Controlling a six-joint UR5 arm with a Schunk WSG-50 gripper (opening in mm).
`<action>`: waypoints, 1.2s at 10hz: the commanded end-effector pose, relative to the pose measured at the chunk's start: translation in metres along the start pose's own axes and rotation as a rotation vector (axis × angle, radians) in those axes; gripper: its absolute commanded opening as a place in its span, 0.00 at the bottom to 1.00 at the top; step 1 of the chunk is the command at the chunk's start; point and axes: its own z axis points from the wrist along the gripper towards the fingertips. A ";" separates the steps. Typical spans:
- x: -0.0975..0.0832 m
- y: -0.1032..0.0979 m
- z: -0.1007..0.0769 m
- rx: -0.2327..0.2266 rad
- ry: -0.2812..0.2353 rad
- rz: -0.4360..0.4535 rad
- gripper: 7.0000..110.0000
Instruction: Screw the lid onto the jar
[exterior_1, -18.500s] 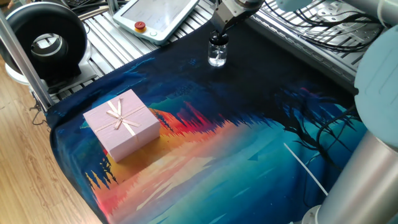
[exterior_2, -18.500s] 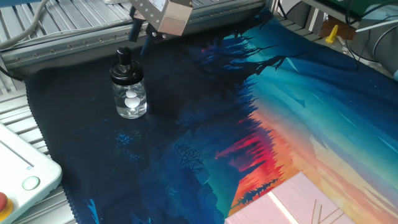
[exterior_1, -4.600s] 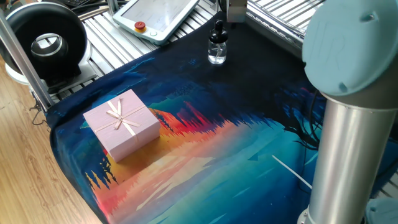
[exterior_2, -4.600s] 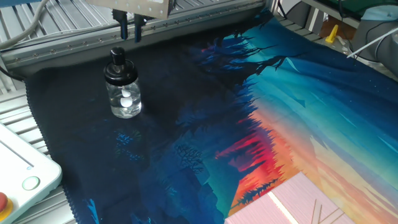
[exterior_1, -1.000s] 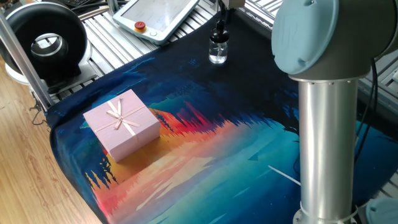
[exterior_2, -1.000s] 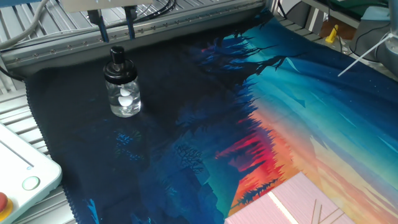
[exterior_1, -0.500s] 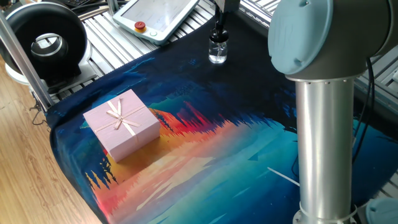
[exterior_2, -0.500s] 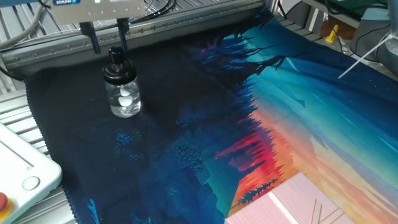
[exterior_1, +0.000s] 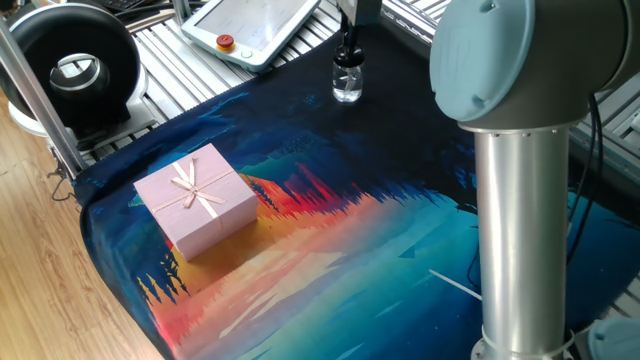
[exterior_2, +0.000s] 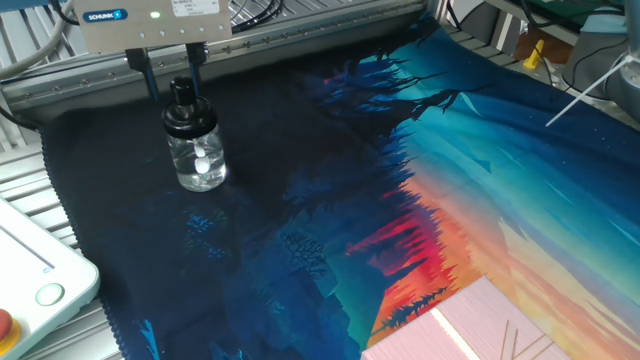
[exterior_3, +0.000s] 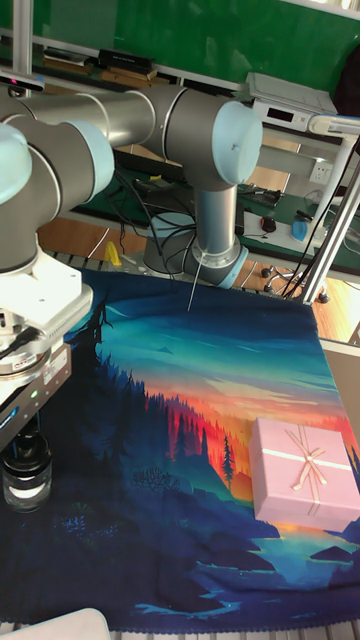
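Observation:
The jar (exterior_2: 198, 162), a tiny clear glass bottle, stands upright on the dark far part of the printed cloth; it also shows as the jar (exterior_1: 347, 88) and the jar (exterior_3: 24, 484). The black lid (exterior_2: 187, 117) with its narrow bulb top sits on the jar's neck, also seen as the lid (exterior_1: 347, 57). My gripper (exterior_2: 172, 88) hangs straight above and is open, one finger on each side of the lid's bulb. The right finger stands very close to the bulb. In the tall fixed view the gripper (exterior_3: 30, 432) partly hides the lid.
A pink gift box (exterior_1: 196, 198) with a ribbon sits on the cloth far from the jar. A white teach pendant (exterior_1: 252, 26) lies on the slatted metal table (exterior_2: 20, 170) beside the cloth. The arm's grey column (exterior_1: 525, 220) rises at the cloth's edge.
The open gripper has shifted sideways, so its fingers now flank the lid's bulb. The jar and lid have shifted slightly.

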 end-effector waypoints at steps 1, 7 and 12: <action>0.000 0.002 -0.002 0.001 -0.003 0.037 0.36; -0.007 0.014 -0.003 -0.035 -0.029 0.100 0.15; -0.002 0.007 -0.001 -0.017 -0.016 0.150 0.00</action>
